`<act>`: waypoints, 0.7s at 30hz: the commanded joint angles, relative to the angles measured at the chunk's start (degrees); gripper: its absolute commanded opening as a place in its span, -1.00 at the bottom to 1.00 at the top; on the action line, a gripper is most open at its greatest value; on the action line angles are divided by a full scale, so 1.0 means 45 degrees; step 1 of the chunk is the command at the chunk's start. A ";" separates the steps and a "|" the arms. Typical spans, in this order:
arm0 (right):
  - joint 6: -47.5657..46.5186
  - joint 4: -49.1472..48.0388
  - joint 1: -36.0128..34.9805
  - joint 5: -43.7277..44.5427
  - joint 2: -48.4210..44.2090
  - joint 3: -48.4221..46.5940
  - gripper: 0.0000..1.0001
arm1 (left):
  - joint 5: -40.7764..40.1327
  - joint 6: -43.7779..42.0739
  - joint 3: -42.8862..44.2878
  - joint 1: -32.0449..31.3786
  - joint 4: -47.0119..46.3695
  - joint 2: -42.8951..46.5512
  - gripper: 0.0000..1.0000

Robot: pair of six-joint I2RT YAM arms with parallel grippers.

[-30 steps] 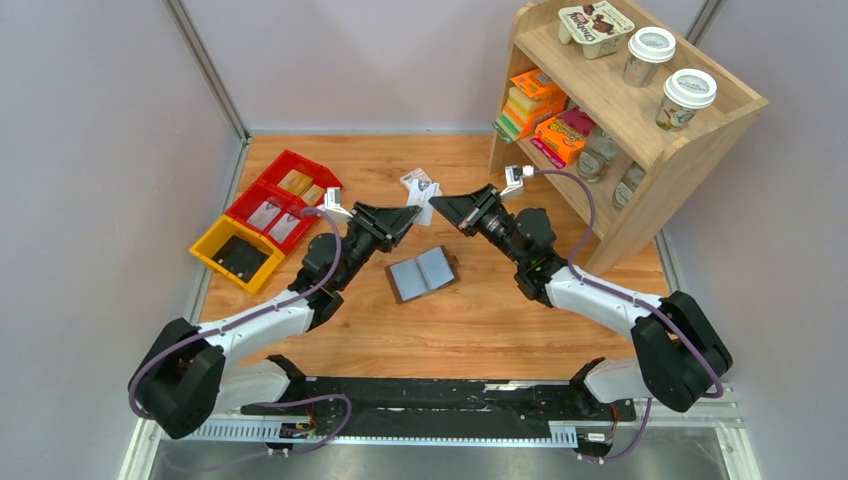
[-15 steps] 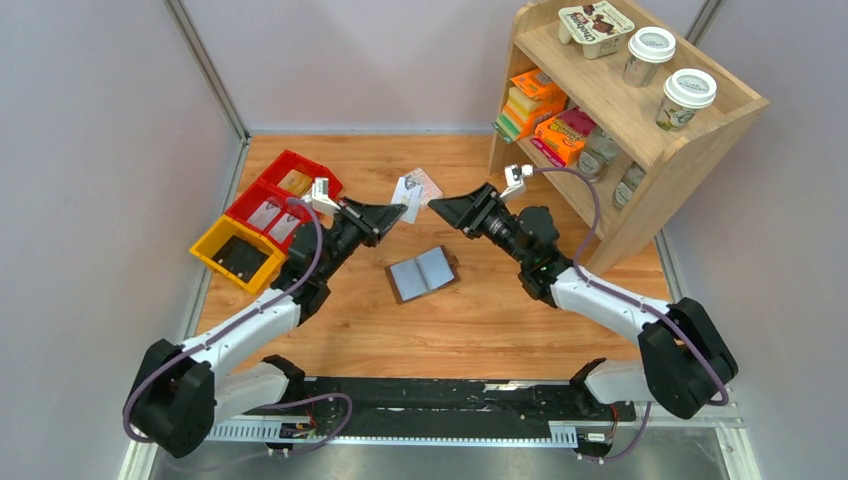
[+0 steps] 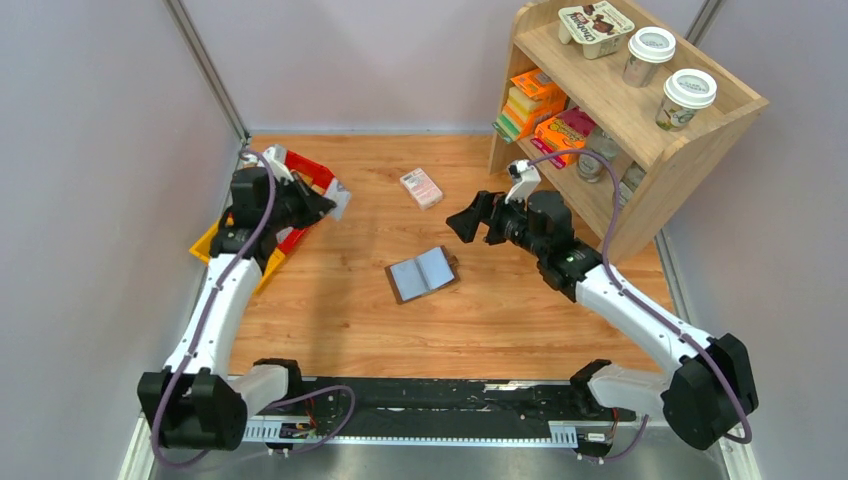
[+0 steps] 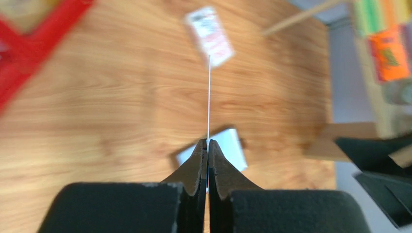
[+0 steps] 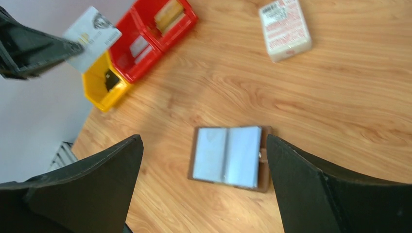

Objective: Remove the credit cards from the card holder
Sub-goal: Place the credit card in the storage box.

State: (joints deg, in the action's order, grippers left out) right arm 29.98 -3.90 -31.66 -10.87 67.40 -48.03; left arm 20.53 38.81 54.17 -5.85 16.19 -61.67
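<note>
Pinching seemingly one credit card (image 5: 91, 33): left fingers (image 4: 198, 167) | right fingers (image 5: 97, 184) spread | one card holder (image 3: 422, 273)

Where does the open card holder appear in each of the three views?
Top external: card holder, open, mid-table.
Left wrist: lower centre, partly hidden.
Right wrist: lower centre.
Shared landmark: pink-and-white patterned box, farther up in every view.
</note>
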 commanded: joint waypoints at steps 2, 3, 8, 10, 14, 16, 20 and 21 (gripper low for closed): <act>-0.1389 0.1006 0.0082 0.1300 -0.1068 0.0203 1.00 | -0.0089 -0.3796 0.1553 0.3147 0.4585 -0.1389 -1.00; -0.1446 0.0617 0.0063 0.1438 -0.1283 0.0456 1.00 | -0.0226 -0.4012 0.1768 0.3445 0.4916 -0.1567 -1.00; -0.2422 -0.0032 0.0082 0.0270 -0.2046 0.1220 1.00 | -0.0421 -0.4560 0.2316 0.5514 0.5290 -0.3186 -1.00; -0.2598 0.0085 0.0082 -0.0063 -0.2280 0.1356 1.00 | -0.0637 -0.4678 0.2609 0.5887 0.5349 -0.3753 -1.00; -0.2619 -0.0109 0.0082 -0.0200 -0.2672 0.1805 1.00 | -0.0637 -0.4620 0.3565 0.6104 0.5192 -0.5160 -1.00; -0.2580 -0.0227 0.0082 -0.0376 -0.2711 0.1845 1.00 | -0.0637 -0.4581 0.4287 0.6104 0.5154 -0.6019 -1.00; -0.2599 -0.0071 0.0082 -0.0572 -0.2653 0.1728 1.00 | -0.0774 -0.4503 0.5771 0.6123 0.5249 -0.7854 -1.00; -0.2638 -0.0051 0.0082 -0.0572 -0.2672 0.1728 1.00 | -0.0503 -0.4483 0.6316 0.6123 0.5328 -0.8477 -1.00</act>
State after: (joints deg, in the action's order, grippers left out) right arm 19.62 -1.34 -31.51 -12.12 56.36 -39.90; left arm 17.45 19.97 75.61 21.37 39.62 -93.67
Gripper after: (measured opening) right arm 0.998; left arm 0.007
